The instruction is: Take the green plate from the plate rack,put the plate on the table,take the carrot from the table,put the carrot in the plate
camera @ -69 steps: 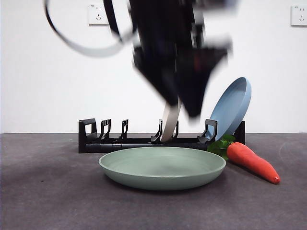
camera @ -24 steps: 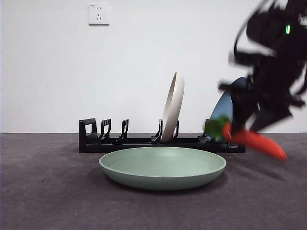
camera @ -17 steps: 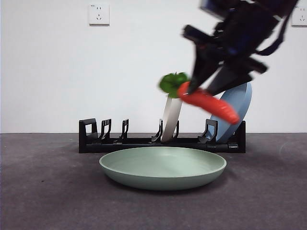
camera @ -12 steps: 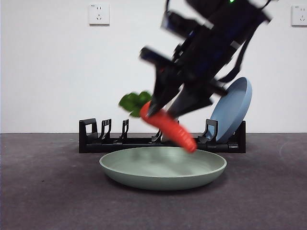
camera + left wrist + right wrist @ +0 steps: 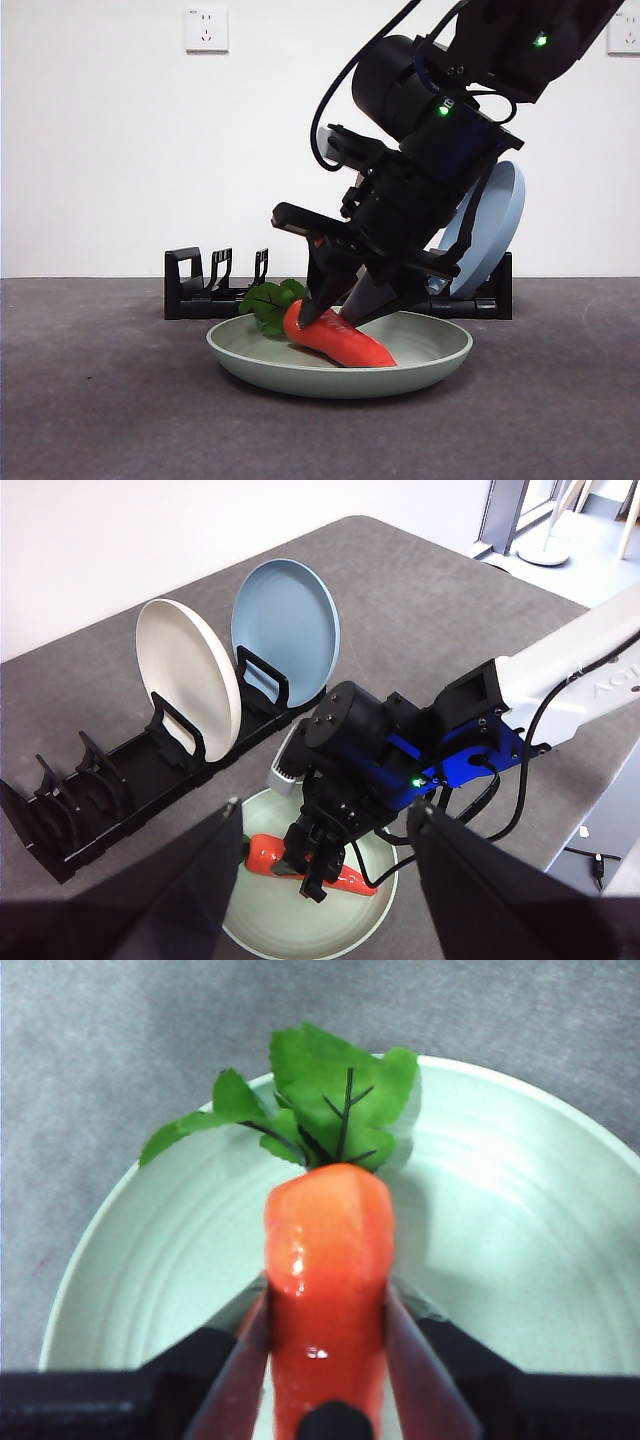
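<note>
The green plate (image 5: 430, 365) lies flat on the table (image 5: 100, 400) in front of the plate rack (image 5: 210, 295). My right gripper (image 5: 330, 315) reaches down into the plate and is shut on the carrot (image 5: 345, 345). The carrot sits low inside the plate, its leaves toward the rim. In the right wrist view the right gripper (image 5: 328, 1295) clamps the carrot (image 5: 328, 1250) over the plate (image 5: 500, 1210). My left gripper (image 5: 325, 820) is open and empty, high above the plate (image 5: 290, 925), the carrot (image 5: 262, 852) and the rack (image 5: 110, 800).
A cream-white plate (image 5: 185, 675) and a blue plate (image 5: 285, 615) stand upright in the rack; the blue plate (image 5: 500, 220) shows behind the right arm. The rack's other slots hold nothing. The table's far edge runs close behind the rack.
The right gripper lifted the carrot from the table at the right, carried it up and left, then lowered it into the green plate. The plate has not moved.
</note>
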`<state>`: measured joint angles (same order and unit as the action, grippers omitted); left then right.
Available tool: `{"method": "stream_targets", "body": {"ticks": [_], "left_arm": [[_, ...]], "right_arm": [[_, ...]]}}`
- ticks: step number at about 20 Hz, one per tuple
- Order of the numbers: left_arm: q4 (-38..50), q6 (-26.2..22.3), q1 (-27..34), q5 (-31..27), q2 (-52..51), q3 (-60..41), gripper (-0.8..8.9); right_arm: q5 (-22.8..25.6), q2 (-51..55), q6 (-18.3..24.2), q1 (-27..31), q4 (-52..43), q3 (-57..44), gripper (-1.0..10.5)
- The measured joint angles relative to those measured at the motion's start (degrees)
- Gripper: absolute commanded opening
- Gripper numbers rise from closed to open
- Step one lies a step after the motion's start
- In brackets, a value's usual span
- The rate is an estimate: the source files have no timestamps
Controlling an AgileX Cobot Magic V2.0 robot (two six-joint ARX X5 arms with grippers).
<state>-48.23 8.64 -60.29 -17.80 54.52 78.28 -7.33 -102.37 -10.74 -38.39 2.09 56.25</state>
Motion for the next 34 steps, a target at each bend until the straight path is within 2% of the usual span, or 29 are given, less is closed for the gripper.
{"method": "stream_targets", "body": {"ticks": [1,4,7,14,18,24,30,31,32,34], "left_arm": [[-0.07,0.02,0.0,0.0,0.0,0.0,2.83],[-0.13,0.0,0.0,0.0,0.0,0.0,2.83],[-0.77,0.0,0.0,0.0,0.0,0.0,2.83],[-7.37,0.0,0.0,0.31,0.0,0.0,2.83],[-9.77,0.0,0.0,1.79,0.0,0.0,2.83],[-11.93,0.0,0.0,6.99,0.0,0.0,2.82],[-15.02,0.02,0.0,9.31,0.0,0.0,2.69],[-15.5,0.02,0.0,9.38,0.0,0.0,2.35],[-16.04,0.0,0.0,9.38,0.0,0.0,1.69],[-17.16,0.02,0.0,9.38,0.0,0.0,0.24]], "right_arm": [[-0.02,0.31,0.0,-0.02,0.52,0.0,4.5],[0.0,4.46,-0.02,-0.17,3.5,0.0,4.5],[0.0,13.75,0.0,-0.2,9.33,0.0,4.5],[-0.39,40.41,0.24,-0.22,38.84,0.0,4.4],[-3.23,48.48,0.59,-0.22,49.68,0.0,4.4],[-4.68,56.48,0.72,-0.22,59.25,0.0,4.4],[-4.68,60.3,0.76,-0.22,61.86,0.0,4.3],[-4.68,60.54,0.81,-0.22,61.86,0.0,4.2],[-4.68,60.78,0.83,-0.22,61.86,0.0,3.6],[-4.68,60.87,0.85,-0.22,62.01,0.0,1.5]]}}
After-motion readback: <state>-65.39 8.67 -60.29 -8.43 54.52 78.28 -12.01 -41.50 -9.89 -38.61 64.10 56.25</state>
